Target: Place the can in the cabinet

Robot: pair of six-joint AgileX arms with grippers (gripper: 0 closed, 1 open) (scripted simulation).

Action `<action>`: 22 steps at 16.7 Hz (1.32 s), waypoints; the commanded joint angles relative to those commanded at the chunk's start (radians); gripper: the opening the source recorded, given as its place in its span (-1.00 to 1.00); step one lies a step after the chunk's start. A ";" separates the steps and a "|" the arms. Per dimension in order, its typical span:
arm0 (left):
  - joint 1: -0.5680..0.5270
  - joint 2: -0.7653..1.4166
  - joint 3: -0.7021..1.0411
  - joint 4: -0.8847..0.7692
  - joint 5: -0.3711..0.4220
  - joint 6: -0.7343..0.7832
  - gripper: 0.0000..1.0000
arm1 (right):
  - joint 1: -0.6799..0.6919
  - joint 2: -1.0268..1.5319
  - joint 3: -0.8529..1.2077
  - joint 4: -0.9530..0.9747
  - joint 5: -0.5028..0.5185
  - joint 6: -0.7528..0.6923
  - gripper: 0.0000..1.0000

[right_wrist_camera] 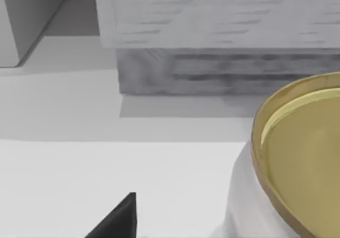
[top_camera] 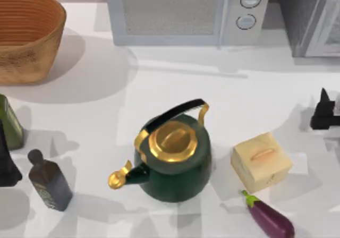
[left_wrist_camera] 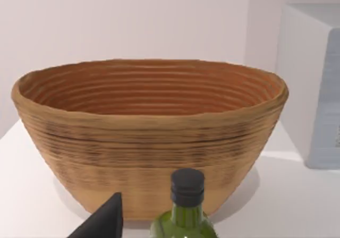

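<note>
R gripper (top_camera: 324, 113) at table's right edge, just below cabinet (top_camera: 311, 17); can (right_wrist_camera: 297, 169) right at its fingertip (right_wrist_camera: 119, 219), gold top up, cabinet front close behind. Can't tell if clamped. L gripper (top_camera: 6, 163) parked far left by green bottle (left_wrist_camera: 186, 217), finger state unclear.

**Top view.** You see a brightly and evenly lit white table (top_camera: 276, 78). The basket (top_camera: 26, 36) throws a broad, soft grey shadow to the right. The microwave (top_camera: 180, 9) lays a band of shade on the table in front of it. Around the kettle (top_camera: 175, 163) and the dark bottle (top_camera: 50, 182), several pale shadows overlap and point different ways, as from more than one light above. The kettle's gold lid (top_camera: 171, 139) carries a mild highlight.

**Left wrist view.** The basket's shadow pools at its base.

**Right wrist view.** The cabinet (right_wrist_camera: 223, 52) casts a grey strip at its foot, and the can (right_wrist_camera: 303, 169) shows an even golden sheen on its top.
</note>
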 joint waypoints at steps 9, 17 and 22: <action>0.000 0.000 0.000 0.000 0.000 0.000 1.00 | 0.000 0.000 0.000 0.000 0.000 0.000 -0.81; 0.000 0.000 0.000 0.000 0.000 0.000 1.00 | 0.000 0.000 0.000 0.000 0.000 0.000 -1.00; 0.000 0.000 0.000 0.000 0.000 0.000 1.00 | 0.000 -0.030 0.006 -0.026 0.000 0.001 -1.00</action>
